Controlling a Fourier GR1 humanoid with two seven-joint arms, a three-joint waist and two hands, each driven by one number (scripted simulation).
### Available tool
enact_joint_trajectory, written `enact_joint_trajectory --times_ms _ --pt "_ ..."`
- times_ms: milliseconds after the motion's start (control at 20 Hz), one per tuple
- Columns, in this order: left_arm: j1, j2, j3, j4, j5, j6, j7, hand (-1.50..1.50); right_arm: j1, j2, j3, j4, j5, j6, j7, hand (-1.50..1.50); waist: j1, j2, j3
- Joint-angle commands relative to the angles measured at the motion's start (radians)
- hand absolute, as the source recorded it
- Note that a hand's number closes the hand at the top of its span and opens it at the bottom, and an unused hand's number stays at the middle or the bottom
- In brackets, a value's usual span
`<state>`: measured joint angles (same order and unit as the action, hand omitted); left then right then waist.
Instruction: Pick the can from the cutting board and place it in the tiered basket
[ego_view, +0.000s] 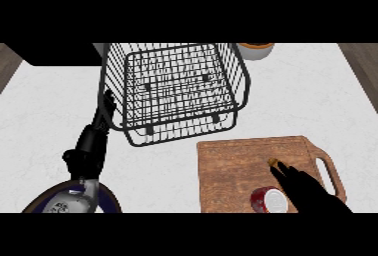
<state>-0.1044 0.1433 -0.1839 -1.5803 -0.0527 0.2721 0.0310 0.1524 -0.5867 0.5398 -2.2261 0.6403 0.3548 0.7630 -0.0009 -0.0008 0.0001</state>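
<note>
Red can (269, 199), pale top, on the cutting board (232, 170) beside the straight-fingered right robot hand (306, 190).

White table (310, 100) is lying open right of the black wire tiered basket (177, 85); the left hand (100, 127) is crowding its left side.

White counter (310, 100) carries wire tiered basket (177, 90), wooden cutting board (236, 170), orange-rimmed container (256, 50) at far edge.

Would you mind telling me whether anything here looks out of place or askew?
One thing stands out. The can lies on its side on the cutting board beside the right hand, and the tiered basket stands level on the counter.
</note>
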Motion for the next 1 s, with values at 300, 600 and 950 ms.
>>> enact_joint_trajectory --times_ms 300,600,950 --pt "-0.065 -0.037 0.060 0.090 -0.022 -0.031 -0.031 0.00 -0.001 0.095 -0.051 0.130 0.049 0.036 -0.109 -1.50 -0.002 0.001 0.000" --pt "-0.002 -0.059 0.038 0.032 -0.048 -0.047 -0.026 0.00 -0.006 0.151 -0.080 0.137 0.079 0.067 -0.123 -1.50 0.000 0.000 0.000" --pt "-0.006 -0.054 0.056 -0.035 -0.068 -0.052 0.029 0.00 0.040 0.202 -0.054 0.278 0.173 -0.056 -0.244 -1.50 0.001 0.000 0.000"
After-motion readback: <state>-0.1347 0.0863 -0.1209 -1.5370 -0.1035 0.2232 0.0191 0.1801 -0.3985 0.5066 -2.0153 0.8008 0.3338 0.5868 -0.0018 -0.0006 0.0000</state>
